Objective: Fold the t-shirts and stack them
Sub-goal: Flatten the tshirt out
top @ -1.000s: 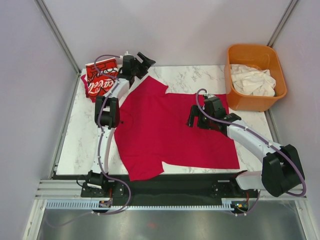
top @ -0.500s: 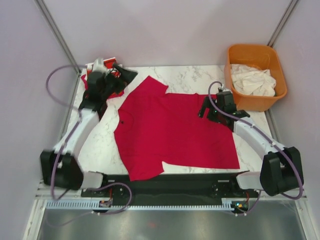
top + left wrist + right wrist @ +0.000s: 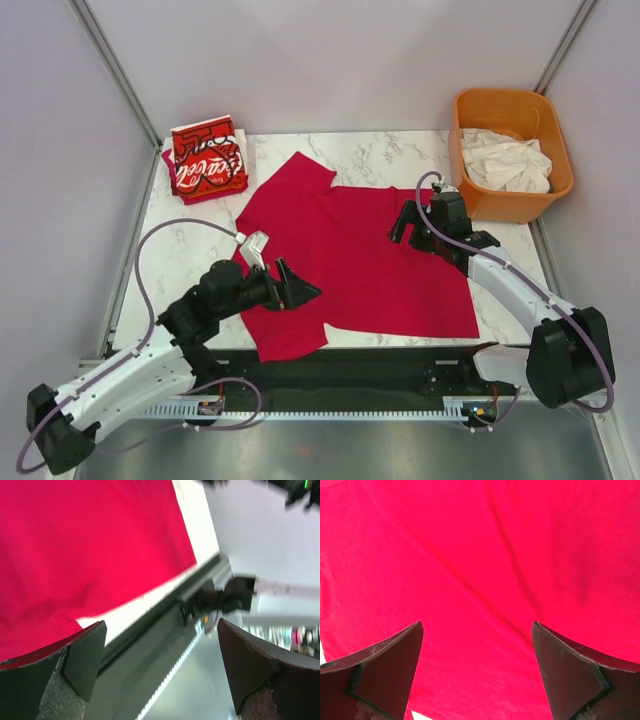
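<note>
Crimson t-shirt (image 3: 360, 262) flat across the desk (image 3: 390, 150), hem toward right edge. Left gripper (image 3: 303, 290), spread, hovers by near sleeve; right gripper (image 3: 405, 226), spread, above far hem. I'd pinch both edges low, fold evenly.

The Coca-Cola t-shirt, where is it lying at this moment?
In the top view, the Coca-Cola t-shirt lies folded at the far left corner of the table, just left of the far sleeve of the spread plain red t-shirt.
</note>
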`<state>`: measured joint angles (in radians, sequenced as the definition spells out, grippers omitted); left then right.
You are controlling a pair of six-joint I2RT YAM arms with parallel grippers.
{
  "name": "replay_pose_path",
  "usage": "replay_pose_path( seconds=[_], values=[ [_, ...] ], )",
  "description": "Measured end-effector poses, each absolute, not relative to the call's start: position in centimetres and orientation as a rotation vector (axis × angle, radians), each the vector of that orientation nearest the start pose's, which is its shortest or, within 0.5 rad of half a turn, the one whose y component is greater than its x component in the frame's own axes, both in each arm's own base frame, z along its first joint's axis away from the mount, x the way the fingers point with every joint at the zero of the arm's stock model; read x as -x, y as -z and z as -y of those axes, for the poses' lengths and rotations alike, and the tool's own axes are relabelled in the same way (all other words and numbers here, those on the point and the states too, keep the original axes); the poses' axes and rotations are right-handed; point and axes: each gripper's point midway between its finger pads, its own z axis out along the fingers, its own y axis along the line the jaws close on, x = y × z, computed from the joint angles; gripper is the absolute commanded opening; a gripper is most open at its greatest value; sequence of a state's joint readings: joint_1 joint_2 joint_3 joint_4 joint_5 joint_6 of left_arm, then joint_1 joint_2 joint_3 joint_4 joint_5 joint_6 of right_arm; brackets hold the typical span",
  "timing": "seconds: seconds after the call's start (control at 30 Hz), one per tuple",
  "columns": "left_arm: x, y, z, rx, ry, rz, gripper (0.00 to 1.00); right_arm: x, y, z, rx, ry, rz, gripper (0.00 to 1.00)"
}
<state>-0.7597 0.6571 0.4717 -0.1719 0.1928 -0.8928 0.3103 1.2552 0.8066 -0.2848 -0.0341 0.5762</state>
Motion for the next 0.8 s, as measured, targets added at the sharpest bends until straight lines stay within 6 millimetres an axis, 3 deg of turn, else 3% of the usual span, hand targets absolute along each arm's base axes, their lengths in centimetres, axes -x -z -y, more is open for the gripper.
replay_pose_path(
  seconds=[0.07, 0.2, 0.23, 0.3, 0.37, 0.43, 0.53, 0.6, 0.7, 0.77, 0.8],
  values=[
    [-14.0, -17.8, 25.4, -0.086, 1.274, -2.171, 1.00, -32.0, -12.0, -13.4, -0.291, -0.492, -2.335, 0.98],
    [-10.7, -14.6, 28.9, -0.261, 1.244, -2.375, 1.00, -31.5, -11.5, -13.5, -0.283, -0.505, -2.351, 0.98],
    [-10.3, -13.0, 29.1, -0.184, 1.161, -2.489, 1.00, -31.4, -11.3, -13.6, -0.282, -0.507, -2.354, 0.98],
    [-10.0, -8.4, 25.4, 0.084, 0.761, -2.727, 1.00, -31.1, -11.0, -13.6, -0.279, -0.512, -2.363, 0.98],
    [-10.0, -5.1, 19.7, 0.277, 0.386, -2.799, 1.00, -30.8, -10.8, -13.7, -0.271, -0.519, -2.371, 0.98],
    [-10.8, -4.2, 15.1, 0.451, 0.183, -2.771, 1.00, -30.6, -10.6, -13.8, -0.265, -0.526, -2.378, 0.98],
    [-11.7, -4.3, 10.2, 0.681, 0.098, -2.643, 1.00, -30.4, -10.4, -13.9, -0.249, -0.537, -2.387, 0.98],
    [-11.2, -4.0, 8.3, 0.724, 0.022, -2.629, 1.00, -30.3, -10.3, -14.0, -0.243, -0.544, -2.391, 0.98],
    [-10.4, -3.0, 7.1, 0.722, -0.122, -2.665, 1.00, -30.2, -10.3, -14.2, -0.234, -0.555, -2.394, 0.98],
    [-9.6, -2.3, 7.0, 0.688, -0.143, -2.700, 0.95, -30.2, -10.3, -14.2, -0.229, -0.557, -2.393, 0.98],
    [-9.2, -2.0, 8.1, 0.683, -0.068, -2.735, 0.95, -30.2, -10.3, -14.2, -0.228, -0.557, -2.392, 0.98]
  ],
)
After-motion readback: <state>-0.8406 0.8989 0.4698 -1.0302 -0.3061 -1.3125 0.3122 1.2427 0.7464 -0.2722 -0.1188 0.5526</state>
